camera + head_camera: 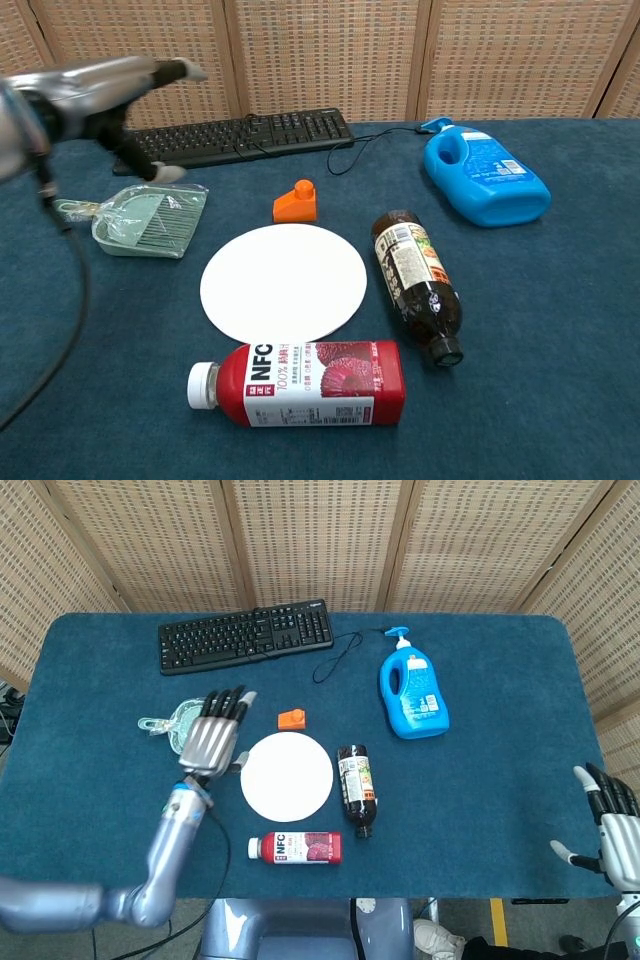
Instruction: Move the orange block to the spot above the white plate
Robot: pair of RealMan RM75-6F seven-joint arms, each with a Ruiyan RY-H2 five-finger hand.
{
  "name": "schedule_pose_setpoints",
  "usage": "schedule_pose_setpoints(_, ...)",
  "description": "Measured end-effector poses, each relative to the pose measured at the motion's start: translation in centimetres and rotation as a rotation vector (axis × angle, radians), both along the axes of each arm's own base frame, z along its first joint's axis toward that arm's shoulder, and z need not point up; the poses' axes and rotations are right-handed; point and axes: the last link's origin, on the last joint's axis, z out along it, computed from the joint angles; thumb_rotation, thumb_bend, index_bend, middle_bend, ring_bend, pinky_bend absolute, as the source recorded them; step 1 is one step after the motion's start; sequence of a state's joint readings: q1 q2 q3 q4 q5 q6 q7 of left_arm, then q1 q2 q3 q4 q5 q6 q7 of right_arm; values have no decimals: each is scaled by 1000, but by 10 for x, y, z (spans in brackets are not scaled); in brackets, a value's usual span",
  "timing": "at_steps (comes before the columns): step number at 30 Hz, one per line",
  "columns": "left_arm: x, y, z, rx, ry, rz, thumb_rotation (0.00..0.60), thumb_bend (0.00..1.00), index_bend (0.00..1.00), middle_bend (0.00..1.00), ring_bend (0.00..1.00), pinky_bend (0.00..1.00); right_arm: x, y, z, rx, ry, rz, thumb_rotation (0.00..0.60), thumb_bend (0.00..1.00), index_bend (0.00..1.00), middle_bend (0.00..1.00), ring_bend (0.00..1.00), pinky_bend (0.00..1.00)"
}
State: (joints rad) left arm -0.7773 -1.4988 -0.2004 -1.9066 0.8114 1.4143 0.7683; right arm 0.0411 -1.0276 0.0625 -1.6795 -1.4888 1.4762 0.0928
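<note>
We see the orange block (pixel 292 718) lying free just above the white plate (pixel 287 777), so placement looks done. Left hand (pixel 212 742) is spread wide holding nothing, over the green scoop (pixel 148 218); right hand (pixel 607 825) idles empty at the table edge, fingers apart.

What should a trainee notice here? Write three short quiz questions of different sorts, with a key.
1. True or false: the left hand holds the orange block.
2. Which thing lies nearest the plate on the robot's right side? A) keyboard B) dark bottle C) blue jug
3. Fill in: the block sits between the plate and the ____.

Key:
1. False; the hand is open over the green scoop, apart from the block.
2. B.
3. Keyboard.
</note>
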Motion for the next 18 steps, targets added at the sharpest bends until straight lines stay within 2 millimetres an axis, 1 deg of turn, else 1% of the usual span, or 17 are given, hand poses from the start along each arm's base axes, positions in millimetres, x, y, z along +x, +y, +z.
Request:
schedule_pose_setpoints(2,-29,-26,14,35,30,27,600,313,0,0,0,0,4,3,-3,11,11,16,600,0,5,0,0,0)
schedule_pose_setpoints(5,-64,-62,28,58,68,56,600,313,0,0,0,0,9,7,-8,18,29,32,600,0,5,0,0,0)
schedule_pose_setpoints(8,-88,-89,40,74,93,69,600,314,0,0,0,0,12,9,-11,18,44,42,600,0,5,0,0,0)
schedule_pose_setpoints(11,-104,-109,49,99,108,77,600,313,0,0,0,0,14,10,-14,13,52,45,600,0,5,0,0,0)
schedule_pose_setpoints(14,-119,-124,55,117,132,84,600,315,0,0,0,0,15,11,-15,6,58,48,600,0,5,0,0,0)
schedule_pose_setpoints(18,-134,-135,59,124,161,101,600,315,0,0,0,0,15,11,-16,-1,70,51,600,0,5,0,0,0)
